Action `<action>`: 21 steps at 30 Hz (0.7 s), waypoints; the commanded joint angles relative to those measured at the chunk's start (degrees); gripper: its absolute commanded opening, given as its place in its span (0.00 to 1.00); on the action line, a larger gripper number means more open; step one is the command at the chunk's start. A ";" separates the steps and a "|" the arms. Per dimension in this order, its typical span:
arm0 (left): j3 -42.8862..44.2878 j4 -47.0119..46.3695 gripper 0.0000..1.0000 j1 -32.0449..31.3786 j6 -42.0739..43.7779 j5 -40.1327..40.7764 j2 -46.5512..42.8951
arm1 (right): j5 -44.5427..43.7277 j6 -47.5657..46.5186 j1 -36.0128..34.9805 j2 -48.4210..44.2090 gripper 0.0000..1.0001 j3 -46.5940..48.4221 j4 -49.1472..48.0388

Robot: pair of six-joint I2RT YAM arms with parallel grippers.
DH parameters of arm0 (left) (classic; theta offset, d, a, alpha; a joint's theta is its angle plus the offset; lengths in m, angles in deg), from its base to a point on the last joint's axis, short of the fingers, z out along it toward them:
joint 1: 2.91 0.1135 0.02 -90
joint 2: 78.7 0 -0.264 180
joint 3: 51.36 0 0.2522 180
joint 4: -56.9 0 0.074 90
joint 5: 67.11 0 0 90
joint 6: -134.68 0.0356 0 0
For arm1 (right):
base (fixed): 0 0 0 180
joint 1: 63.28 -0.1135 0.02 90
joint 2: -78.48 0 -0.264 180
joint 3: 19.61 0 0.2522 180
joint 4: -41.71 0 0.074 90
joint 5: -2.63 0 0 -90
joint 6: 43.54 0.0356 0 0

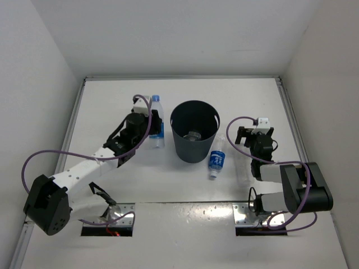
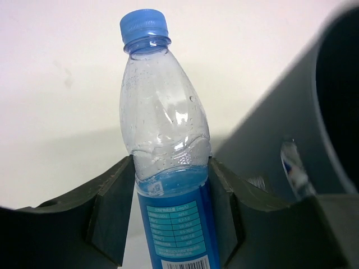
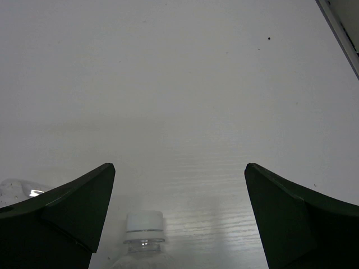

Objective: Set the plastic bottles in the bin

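A clear plastic bottle [image 1: 194, 135] seems already inside the round dark grey plastic bin [image 1: 188, 148]. Just left of the bin, an upright blue-capped clear bottle [image 2: 168, 162] is clamped in the left jaws. Remaining: a blue-labelled bottle [image 1: 217, 159] lying right of the bin, and a white-capped bottle [image 3: 145, 224] before the wide-open, empty right jaws. The path over the rim looks open, and the edges of the white surface [image 1: 106, 106] lie well apart.

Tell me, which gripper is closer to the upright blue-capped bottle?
Left. The left gripper is clamped on that bottle; the right gripper hangs open on the other side of the bin.
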 commanded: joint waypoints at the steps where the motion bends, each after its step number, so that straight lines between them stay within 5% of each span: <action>1: 7.48 -0.41 0.20 1.79 2.42 8.15 -1.64 | -0.65 0.28 -0.05 0.10 1.00 1.47 -2.18; 13: 29.89 -6.64 0.19 1.79 2.79 -0.61 5.83 | -0.65 0.28 -0.05 0.10 1.00 1.47 -2.18; 21: 29.21 -13.14 0.19 -5.67 0.49 -7.06 10.57 | -0.65 0.28 -0.05 0.10 1.00 1.47 -2.18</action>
